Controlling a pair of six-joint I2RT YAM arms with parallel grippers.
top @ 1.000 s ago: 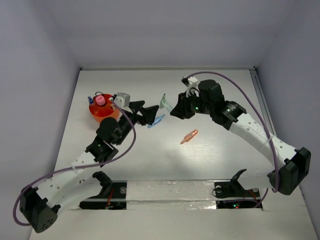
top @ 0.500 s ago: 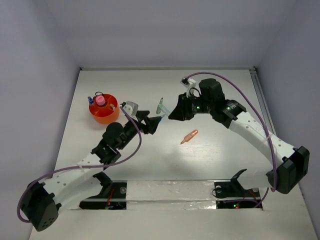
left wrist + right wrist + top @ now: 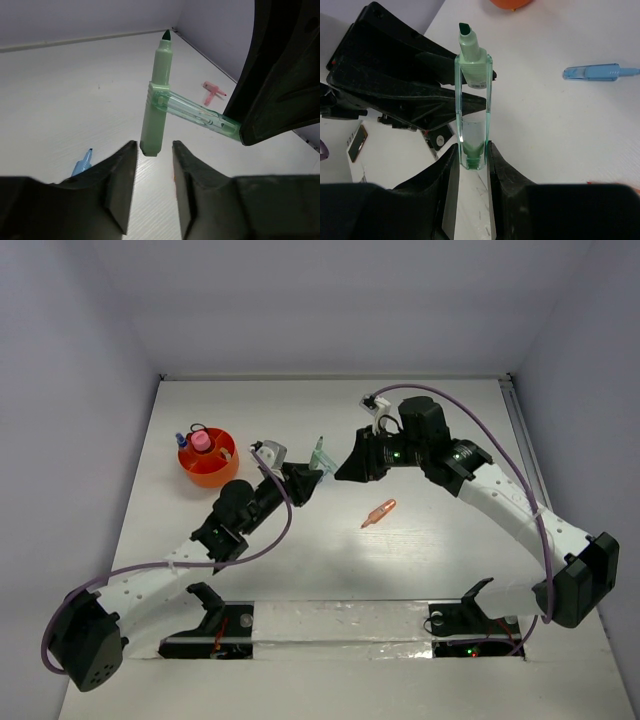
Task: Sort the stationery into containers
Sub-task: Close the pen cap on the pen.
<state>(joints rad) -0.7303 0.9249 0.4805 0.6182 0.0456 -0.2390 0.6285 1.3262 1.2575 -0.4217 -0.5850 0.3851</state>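
You are looking at a white desk (image 3: 330, 560) with a faint wood grain. Plain pale walls box it in: a back wall (image 3: 330, 300), a left wall (image 3: 60, 440) and a right wall (image 3: 590, 390). A thin metal rail (image 3: 512, 405) runs along the desk's right edge. A glossy, wrinkled strip (image 3: 340, 620) lies across its near edge.

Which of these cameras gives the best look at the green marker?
The left wrist view: the green marker shows full length, tip up, close. The right wrist view foreshortens it; from above it is a tiny sliver.
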